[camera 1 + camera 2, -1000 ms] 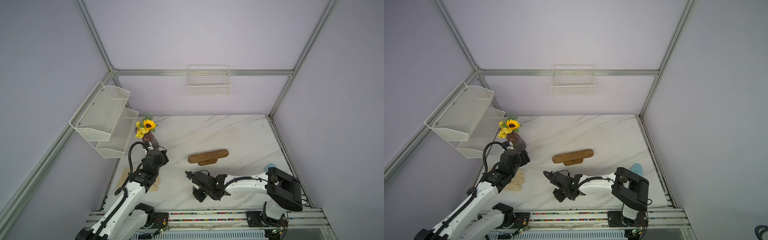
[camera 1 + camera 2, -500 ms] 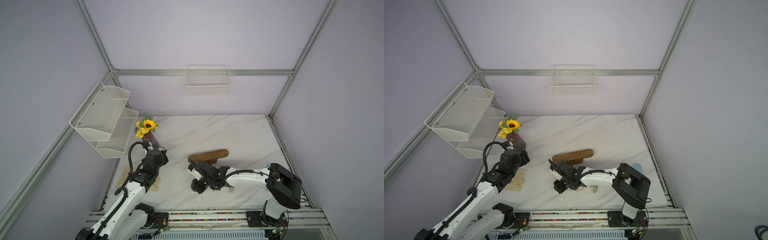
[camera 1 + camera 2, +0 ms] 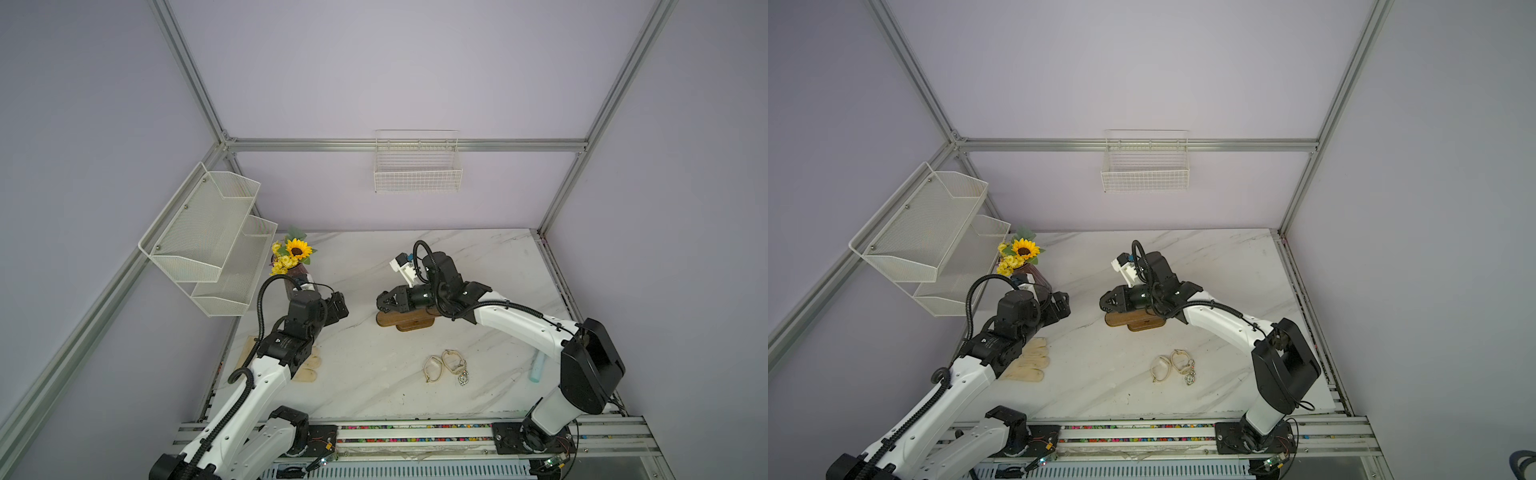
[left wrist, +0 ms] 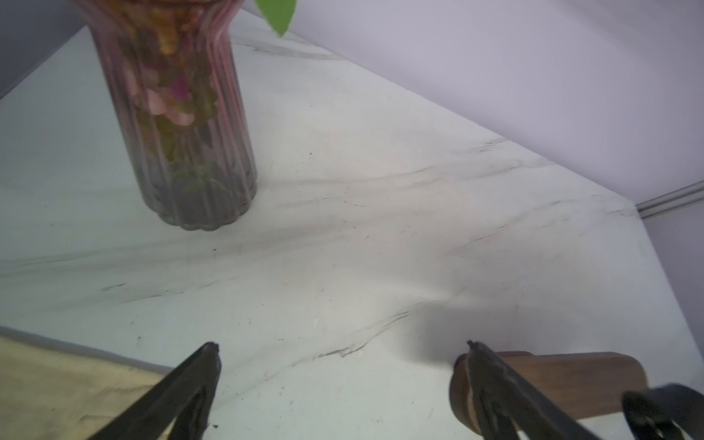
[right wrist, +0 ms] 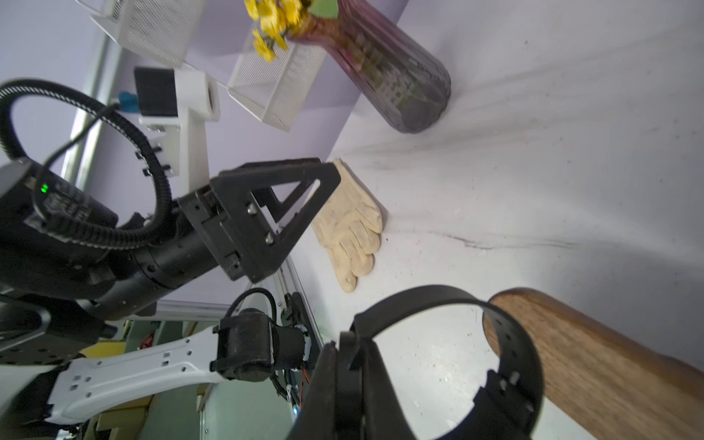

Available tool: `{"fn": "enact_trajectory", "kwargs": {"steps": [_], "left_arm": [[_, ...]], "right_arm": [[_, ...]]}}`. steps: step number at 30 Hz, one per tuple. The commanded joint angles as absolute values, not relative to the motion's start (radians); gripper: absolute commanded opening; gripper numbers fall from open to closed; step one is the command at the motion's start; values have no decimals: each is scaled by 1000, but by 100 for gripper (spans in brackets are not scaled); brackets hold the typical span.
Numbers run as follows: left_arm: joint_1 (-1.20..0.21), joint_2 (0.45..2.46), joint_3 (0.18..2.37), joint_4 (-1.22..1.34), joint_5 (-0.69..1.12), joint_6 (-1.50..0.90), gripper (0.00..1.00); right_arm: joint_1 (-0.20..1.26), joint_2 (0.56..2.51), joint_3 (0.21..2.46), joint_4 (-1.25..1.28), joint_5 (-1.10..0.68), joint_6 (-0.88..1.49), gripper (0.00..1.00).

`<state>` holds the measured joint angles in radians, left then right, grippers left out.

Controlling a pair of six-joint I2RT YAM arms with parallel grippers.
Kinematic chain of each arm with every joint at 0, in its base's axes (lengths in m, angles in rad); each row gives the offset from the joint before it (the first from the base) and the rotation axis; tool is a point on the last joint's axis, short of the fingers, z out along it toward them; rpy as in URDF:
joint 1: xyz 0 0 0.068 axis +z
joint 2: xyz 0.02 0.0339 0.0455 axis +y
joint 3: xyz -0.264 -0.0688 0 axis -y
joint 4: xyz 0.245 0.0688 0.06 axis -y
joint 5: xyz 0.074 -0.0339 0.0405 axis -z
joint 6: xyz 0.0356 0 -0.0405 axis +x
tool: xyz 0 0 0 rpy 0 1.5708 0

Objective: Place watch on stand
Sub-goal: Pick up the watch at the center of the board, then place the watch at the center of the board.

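- Between the fingers of the right claw sits the watch, clamped by its black band, with the loop standing out ahead of the fingertips.
- Just ahead of that claw, the loop is held above and clear of the rounded end of the stand. The band has not yet begun to pass over the bar.
- Handling, as judged: the watch is light. The band looks pliant but keeps a round loop, so it should flex rather than crack. The case is not in view.
- Hold point, as judged: a grip on the band at the side of the loop leaves the mouth free for the bar, so the present hold suits.
- Risk, as judged: the stand rests loose on a small base, and a band snagging on the bar end could push or tip it.
- Facing the right claw and apart from the stand, the left claw hangs empty, fingers spread wide.
- Under both claws lies the table, white and marble-patterned. It looks hard and smooth, and probably gives the stand little grip.
- Beyond the left claw stands a ribbed vase of flowers. A pale glove lies flat beneath that arm.
- Nearer the robot's base than the right claw, well apart, tan straps lie loose.
- Above both claws, lilac walls carry a mesh shelf on the left claw's side and a wire basket at the far end.
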<state>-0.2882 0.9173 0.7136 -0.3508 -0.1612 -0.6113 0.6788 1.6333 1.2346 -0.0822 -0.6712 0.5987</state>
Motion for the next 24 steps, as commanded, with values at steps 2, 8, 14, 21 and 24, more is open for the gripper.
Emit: {"fn": "enact_trajectory", "kwargs": {"steps": [2, 8, 14, 21, 24], "left_arm": [[-284, 914, 799, -256, 60, -643, 100], [-285, 937, 816, -120, 285, -728, 100], [-285, 991, 821, 24, 480, -830, 70], [-286, 985, 765, 266, 630, -946, 66], [-287, 997, 752, 361, 694, -992, 75]], "right_arm": [[616, 1612, 1228, 153, -808, 800, 10], [571, 1600, 1216, 276, -799, 876, 11], [562, 1612, 1223, 292, -805, 902, 11], [547, 1622, 1203, 374, -832, 980, 11], [543, 1625, 1205, 394, -843, 1005, 11]]}}
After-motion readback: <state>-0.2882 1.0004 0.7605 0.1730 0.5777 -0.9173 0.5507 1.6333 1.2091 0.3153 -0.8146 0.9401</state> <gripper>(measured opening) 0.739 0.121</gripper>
